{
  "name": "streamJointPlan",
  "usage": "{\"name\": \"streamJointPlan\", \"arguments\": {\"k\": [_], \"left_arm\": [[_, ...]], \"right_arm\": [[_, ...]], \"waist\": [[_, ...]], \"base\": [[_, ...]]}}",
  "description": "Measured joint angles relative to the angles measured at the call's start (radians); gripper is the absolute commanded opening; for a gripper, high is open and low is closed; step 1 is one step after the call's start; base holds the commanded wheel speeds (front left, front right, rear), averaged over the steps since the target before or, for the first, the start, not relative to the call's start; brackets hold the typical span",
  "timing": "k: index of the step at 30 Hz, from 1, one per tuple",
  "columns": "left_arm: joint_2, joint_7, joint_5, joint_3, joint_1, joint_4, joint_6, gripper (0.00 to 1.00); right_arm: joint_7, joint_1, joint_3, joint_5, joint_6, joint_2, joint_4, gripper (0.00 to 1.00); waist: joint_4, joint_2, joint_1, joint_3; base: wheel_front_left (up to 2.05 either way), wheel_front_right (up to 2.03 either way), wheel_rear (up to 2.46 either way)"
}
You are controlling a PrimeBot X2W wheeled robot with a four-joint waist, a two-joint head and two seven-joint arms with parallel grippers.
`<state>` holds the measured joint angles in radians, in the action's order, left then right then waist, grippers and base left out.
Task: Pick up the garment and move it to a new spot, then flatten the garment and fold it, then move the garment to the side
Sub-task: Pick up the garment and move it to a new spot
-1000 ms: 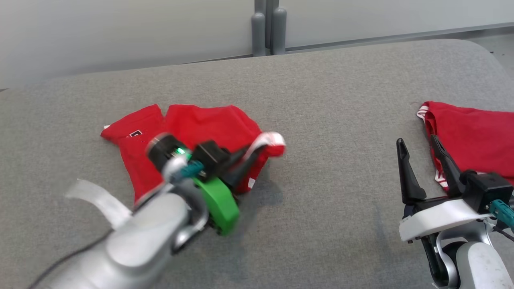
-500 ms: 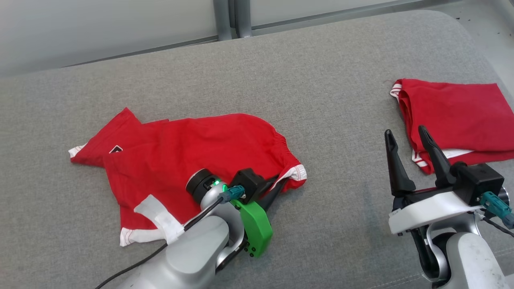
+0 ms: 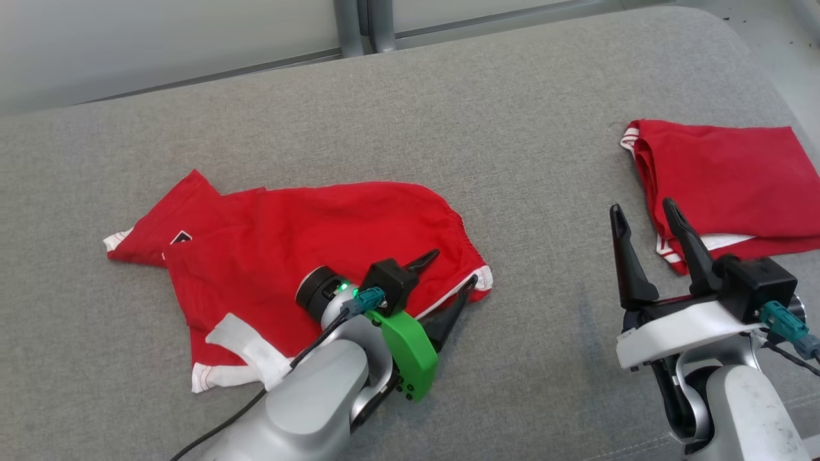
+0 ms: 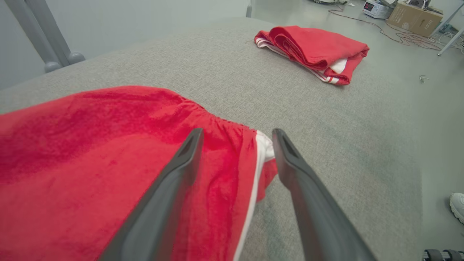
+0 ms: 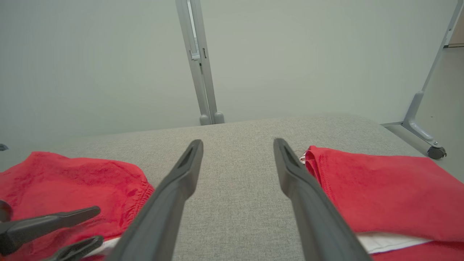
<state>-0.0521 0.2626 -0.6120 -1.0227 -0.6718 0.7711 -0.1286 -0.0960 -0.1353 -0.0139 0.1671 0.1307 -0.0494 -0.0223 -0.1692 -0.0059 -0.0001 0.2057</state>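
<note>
surf: grey fabric-covered table | on it: red garment spread flat-ish, ctr-left | folded red garment at rt edge, well apart

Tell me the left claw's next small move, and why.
Probably lift the left claw straight up, clear of the red shorts. Its jaws stand open astride the white-trimmed waistband corner, which lies slack on the grey cushion, so nothing is gripped. The shorts look rumpled at the legs, so flattening likely comes next.
</note>
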Motion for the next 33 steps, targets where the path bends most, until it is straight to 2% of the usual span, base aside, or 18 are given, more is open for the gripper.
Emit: {"name": "streamJointPlan", "arguments": {"k": [7,11,23,33], "left_arm": [[-0.001,0.002,0.042,0.125,0.057,-0.114,0.002,1.0],[-0.037,0.002,0.07,0.226,0.112,-0.191,0.018,1.0],[-0.119,0.002,0.122,0.496,0.334,-0.368,0.112,1.0],[-0.145,0.002,0.158,0.656,0.537,-0.5,0.163,1.0]], "right_arm": [[-0.008,0.0,0.001,0.001,0.0,0.0,0.011,1.0],[-0.013,0.002,0.008,0.002,0.0,0.0,0.018,1.0],[-0.047,0.052,0.029,-0.002,0.0,0.0,0.036,1.0],[-0.069,0.106,0.026,-0.003,0.0,0.0,0.042,1.0]], "waist": [[0.037,0.0,0.0,-0.028],[0.063,0.0,0.0,-0.051],[0.136,0.0,0.0,-0.139],[0.173,0.0,0.0,-0.197]], "base": [[0.0,0.0,0.0],[0.0,0.0,0.0],[0.0,0.0,0.0],[0.0,0.0,0.0]]}}
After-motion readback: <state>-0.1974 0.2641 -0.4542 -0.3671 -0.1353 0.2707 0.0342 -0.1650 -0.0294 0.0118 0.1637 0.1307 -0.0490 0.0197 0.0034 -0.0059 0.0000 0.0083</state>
